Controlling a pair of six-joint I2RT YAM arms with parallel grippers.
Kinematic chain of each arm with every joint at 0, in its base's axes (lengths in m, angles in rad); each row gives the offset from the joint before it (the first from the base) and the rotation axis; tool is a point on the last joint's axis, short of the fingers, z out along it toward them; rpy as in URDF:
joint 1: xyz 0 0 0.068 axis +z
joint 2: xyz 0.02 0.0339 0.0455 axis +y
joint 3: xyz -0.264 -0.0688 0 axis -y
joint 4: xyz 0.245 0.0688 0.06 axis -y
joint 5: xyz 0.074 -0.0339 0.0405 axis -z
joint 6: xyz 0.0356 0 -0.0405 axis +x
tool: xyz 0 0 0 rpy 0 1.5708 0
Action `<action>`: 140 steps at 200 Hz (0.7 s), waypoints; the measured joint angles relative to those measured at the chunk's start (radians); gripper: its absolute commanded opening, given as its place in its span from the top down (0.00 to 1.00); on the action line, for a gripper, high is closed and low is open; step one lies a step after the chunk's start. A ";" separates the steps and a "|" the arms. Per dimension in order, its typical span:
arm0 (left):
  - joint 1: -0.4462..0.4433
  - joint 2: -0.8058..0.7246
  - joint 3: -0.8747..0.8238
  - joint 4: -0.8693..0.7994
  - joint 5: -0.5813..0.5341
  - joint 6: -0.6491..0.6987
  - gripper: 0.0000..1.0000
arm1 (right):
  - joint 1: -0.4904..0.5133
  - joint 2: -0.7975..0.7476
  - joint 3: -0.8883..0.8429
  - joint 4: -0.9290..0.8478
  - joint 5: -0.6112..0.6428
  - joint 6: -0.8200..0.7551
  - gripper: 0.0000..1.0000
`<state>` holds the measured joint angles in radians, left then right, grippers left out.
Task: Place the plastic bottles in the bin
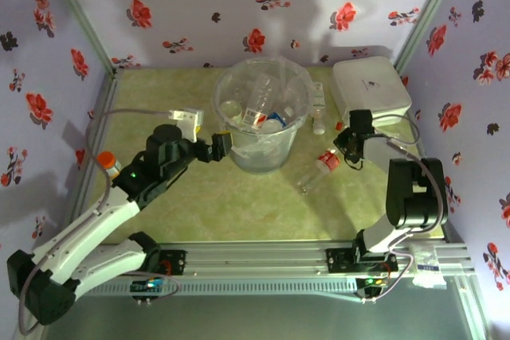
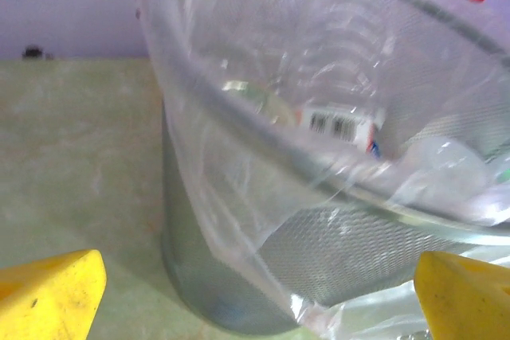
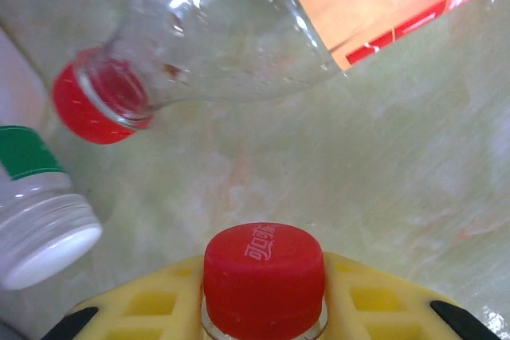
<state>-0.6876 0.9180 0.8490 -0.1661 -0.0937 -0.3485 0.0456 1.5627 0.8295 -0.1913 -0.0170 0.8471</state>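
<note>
The bin (image 1: 256, 157), round and lined with a clear bag, stands mid-table with several plastic bottles (image 1: 259, 109) inside. My left gripper (image 1: 219, 147) hangs open just left of its wall. In the left wrist view the bin (image 2: 351, 252) is close ahead between the yellow fingertips (image 2: 52, 296), a barcode label (image 2: 339, 125) showing through the bag. My right gripper (image 3: 264, 308) is shut on the neck of a red-capped bottle (image 3: 264, 272). Another red-capped bottle (image 3: 215, 45) lies on the table (image 1: 315, 174) just ahead. A white-capped, green-labelled bottle (image 3: 36, 224) lies to its left.
A white lidded box (image 1: 370, 89) sits at the back right, behind my right gripper (image 1: 351, 147). A small orange-capped bottle (image 1: 107, 162) stands at the left edge beside the left arm. Flowered walls close three sides; a metal rail runs along the near edge.
</note>
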 measured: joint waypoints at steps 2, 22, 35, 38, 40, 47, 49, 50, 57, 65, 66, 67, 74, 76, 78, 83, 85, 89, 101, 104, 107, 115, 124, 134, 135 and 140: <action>0.000 -0.001 0.005 -0.001 0.000 0.005 0.00 | 0.000 -0.006 0.000 -0.001 0.000 -0.002 0.74; 0.000 -0.018 0.054 -0.024 0.000 0.042 0.00 | 0.000 -0.068 0.005 -0.033 0.001 -0.017 0.79; 0.001 -0.022 0.061 -0.026 -0.011 0.039 0.00 | 0.000 -0.122 0.018 -0.064 0.002 -0.026 0.82; 0.002 -0.022 0.061 -0.026 -0.015 0.037 0.00 | 0.000 -0.136 0.021 -0.070 0.002 -0.029 0.83; 0.002 -0.022 0.061 -0.026 -0.019 0.033 0.00 | 0.000 -0.148 0.024 -0.076 0.002 -0.030 0.83; 0.007 -0.018 0.060 -0.026 -0.028 0.017 0.01 | 0.000 -0.184 0.034 -0.090 0.003 -0.035 0.85; 0.008 -0.016 0.060 -0.025 -0.030 0.012 0.01 | 0.000 -0.198 0.037 -0.095 0.003 -0.036 0.85; 0.010 -0.015 0.060 -0.024 -0.032 0.008 0.01 | 0.000 -0.206 0.040 -0.098 0.004 -0.036 0.85; 0.016 -0.009 0.057 -0.018 -0.043 -0.014 0.02 | 0.000 -0.251 0.055 -0.116 0.007 -0.044 0.86; 0.022 0.000 0.051 -0.005 -0.057 -0.040 0.04 | 0.001 -0.298 0.084 -0.146 0.014 -0.056 0.86; 0.023 0.000 0.050 -0.003 -0.060 -0.044 0.04 | 0.001 -0.306 0.091 -0.152 0.016 -0.059 0.86; 0.023 0.002 0.049 -0.003 -0.061 -0.047 0.05 | 0.002 -0.311 0.095 -0.156 0.018 -0.062 0.86; 0.027 0.013 0.045 0.005 -0.072 -0.074 0.06 | 0.010 -0.349 0.140 -0.191 0.035 -0.083 0.86; 0.027 0.017 0.045 0.009 -0.077 -0.088 0.06 | 0.013 -0.360 0.156 -0.203 0.045 -0.090 0.86; 0.028 0.019 0.044 0.010 -0.079 -0.094 0.07 | 0.017 -0.368 0.172 -0.213 0.057 -0.100 0.86; 0.028 0.029 0.043 0.017 -0.089 -0.119 0.08 | 0.028 -0.389 0.214 -0.238 0.082 -0.121 0.86; 0.029 0.032 0.042 0.020 -0.092 -0.130 0.08 | 0.034 -0.397 0.233 -0.247 0.097 -0.132 0.86; 0.030 0.039 0.041 0.026 -0.098 -0.150 0.08 | 0.048 -0.409 0.266 -0.262 0.119 -0.151 0.87; 0.033 0.056 0.040 0.036 -0.110 -0.203 0.08 | 0.105 -0.447 0.369 -0.285 0.201 -0.221 0.89; 0.034 0.060 0.040 0.039 -0.113 -0.213 0.08 | 0.124 -0.459 0.394 -0.285 0.224 -0.243 0.89; 0.034 0.062 0.040 0.041 -0.115 -0.223 0.08 | 0.139 -0.468 0.413 -0.285 0.244 -0.261 0.89; 0.034 0.065 0.040 0.048 -0.117 -0.244 0.08 | 0.181 -0.494 0.461 -0.284 0.292 -0.314 0.90; 0.034 0.066 0.040 0.056 -0.117 -0.260 0.08 | 0.218 -0.518 0.504 -0.277 0.334 -0.367 0.92; 0.034 0.066 0.040 0.071 -0.117 -0.274 0.08 | 0.237 -0.534 0.537 -0.257 0.366 -0.416 0.94; 0.034 0.066 0.040 0.072 -0.117 -0.275 0.08 | 0.237 -0.535 0.539 -0.254 0.367 -0.420 0.94; 0.034 0.066 0.040 0.080 -0.118 -0.279 0.08 | 0.240 -0.540 0.550 -0.236 0.375 -0.440 0.95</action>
<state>-0.6533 0.9836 0.8894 -0.0864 -0.2119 -0.6277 0.2859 1.0229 1.3800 -0.4274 0.3576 0.4072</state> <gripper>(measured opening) 0.916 0.308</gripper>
